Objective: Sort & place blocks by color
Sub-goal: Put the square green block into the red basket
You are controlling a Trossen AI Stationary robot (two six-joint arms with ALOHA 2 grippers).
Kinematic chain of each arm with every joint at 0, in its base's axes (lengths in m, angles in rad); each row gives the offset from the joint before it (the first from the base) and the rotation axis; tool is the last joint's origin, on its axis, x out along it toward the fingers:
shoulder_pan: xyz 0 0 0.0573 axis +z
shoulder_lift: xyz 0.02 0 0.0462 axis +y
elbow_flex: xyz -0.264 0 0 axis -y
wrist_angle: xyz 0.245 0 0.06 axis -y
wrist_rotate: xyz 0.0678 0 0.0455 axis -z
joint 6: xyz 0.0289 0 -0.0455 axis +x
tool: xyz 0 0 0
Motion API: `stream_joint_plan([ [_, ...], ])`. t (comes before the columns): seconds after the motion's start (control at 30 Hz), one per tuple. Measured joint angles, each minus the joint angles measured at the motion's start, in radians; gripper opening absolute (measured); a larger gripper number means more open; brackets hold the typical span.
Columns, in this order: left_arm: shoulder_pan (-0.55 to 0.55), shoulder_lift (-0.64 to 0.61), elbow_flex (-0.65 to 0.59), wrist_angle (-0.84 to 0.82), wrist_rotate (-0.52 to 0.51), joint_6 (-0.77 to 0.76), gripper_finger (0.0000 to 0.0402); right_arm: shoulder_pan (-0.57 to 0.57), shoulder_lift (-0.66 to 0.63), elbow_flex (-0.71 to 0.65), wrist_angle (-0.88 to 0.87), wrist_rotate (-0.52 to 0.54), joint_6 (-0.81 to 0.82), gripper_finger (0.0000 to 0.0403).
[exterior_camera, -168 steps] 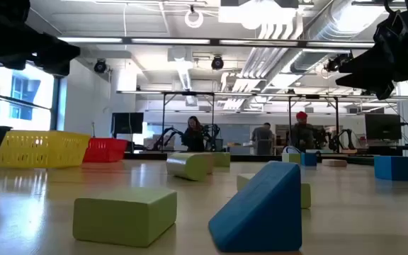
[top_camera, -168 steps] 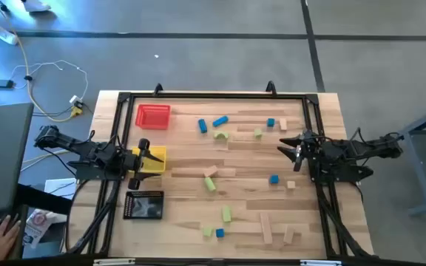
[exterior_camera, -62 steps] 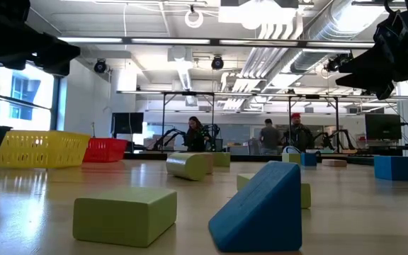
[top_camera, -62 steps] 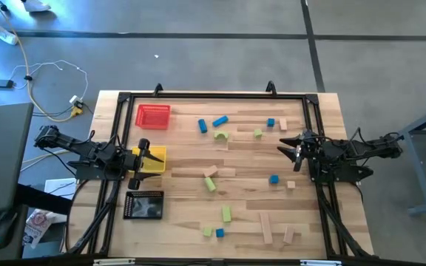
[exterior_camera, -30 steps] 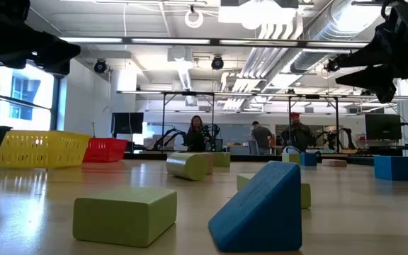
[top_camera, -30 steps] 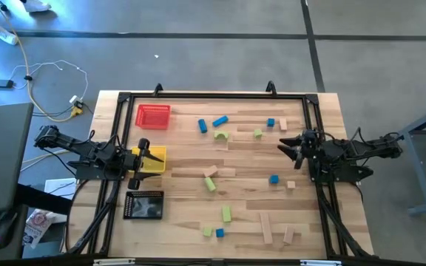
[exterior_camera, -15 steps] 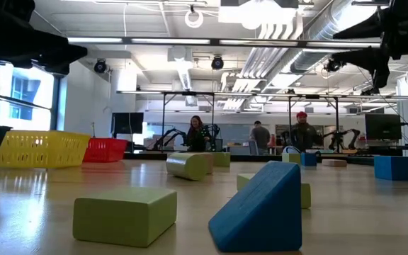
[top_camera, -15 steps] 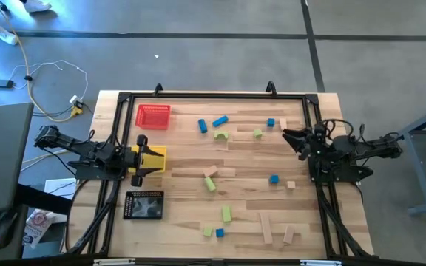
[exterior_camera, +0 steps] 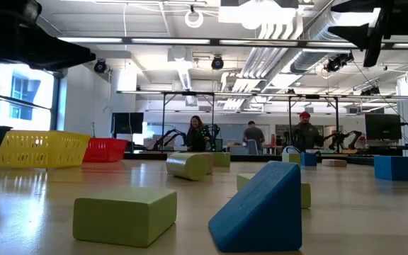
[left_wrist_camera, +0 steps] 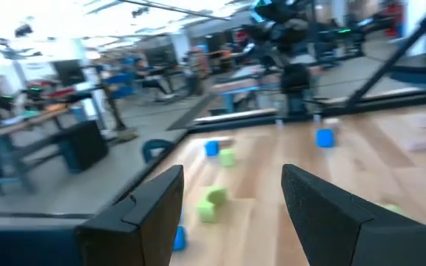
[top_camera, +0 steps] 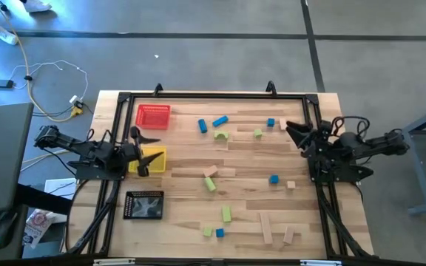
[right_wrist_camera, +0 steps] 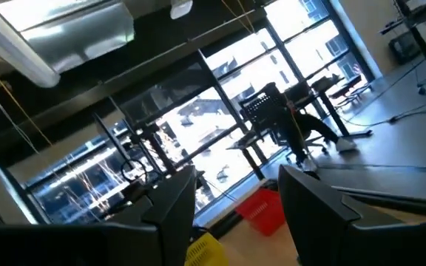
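Right tool (right_wrist_camera: 237, 193) empty, fingers (right_wrist_camera: 170, 199) parted, aimed upward. Beyond them: red tray (right_wrist_camera: 263, 209), yellow tray (right_wrist_camera: 207, 250) corner, dark arm (right_wrist_camera: 287, 125), large windows (right_wrist_camera: 191, 133), ceiling duct (right_wrist_camera: 58, 33).

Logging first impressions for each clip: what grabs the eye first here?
Blue, green and tan blocks lie scattered over the wooden table. Three mesh trays line its left side: red tray, yellow tray, black tray. Both arms wait at the sides, left tool and right tool open, empty.
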Motion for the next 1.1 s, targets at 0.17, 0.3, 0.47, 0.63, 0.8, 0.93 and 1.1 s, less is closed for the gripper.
stream_joint_plan([
  [0.17,0.000,0.000,0.000,0.024,-0.092,0.016,0.0218,0.000,0.143,0.117,-0.036,0.079,-0.101,0.0178],
  [0.3,0.000,0.000,0.000,0.024,-0.120,0.012,0.0218,0.000,0.265,0.249,-0.114,0.157,-0.173,0.0178],
  [0.47,0.000,0.000,0.000,0.024,-0.124,0.012,0.0218,-0.001,0.407,0.443,-0.357,0.270,-0.146,0.0178],
  [0.63,0.000,0.000,0.000,0.035,-0.124,0.027,0.0218,-0.050,0.528,0.628,-0.658,0.322,0.042,0.0178],
  [0.8,0.000,0.000,0.000,0.047,-0.124,0.037,0.0218,-0.161,0.634,0.776,-0.983,0.225,0.301,0.0178],
  [0.93,0.000,0.000,0.000,0.048,-0.124,0.035,0.0218,-0.272,0.713,0.840,-1.153,0.090,0.464,0.0178],
  [1.1,0.000,0.000,0.000,0.050,-0.124,0.037,0.0218,-0.406,0.805,0.839,-1.199,-0.130,0.588,0.0178],
])
